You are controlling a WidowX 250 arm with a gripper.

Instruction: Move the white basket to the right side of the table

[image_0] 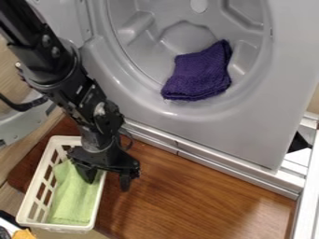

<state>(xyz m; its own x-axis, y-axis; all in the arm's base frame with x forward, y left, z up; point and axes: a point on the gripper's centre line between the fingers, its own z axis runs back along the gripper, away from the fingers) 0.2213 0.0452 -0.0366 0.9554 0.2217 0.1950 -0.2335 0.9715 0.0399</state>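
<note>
The gripper hangs over the right side of the white basket, its fingers spread apart. One finger is over the inside of the basket, above the cloth, and the other is outside, right of the basket's right wall. The basket stands upright at the left end of the brown wooden table, with a light green cloth lying in it. Whether the fingers touch the basket wall cannot be told.
Behind the table stands a grey washer-like tub with a folded purple cloth in its opening. A white frame borders the table on the right. An orange object is at the lower left corner.
</note>
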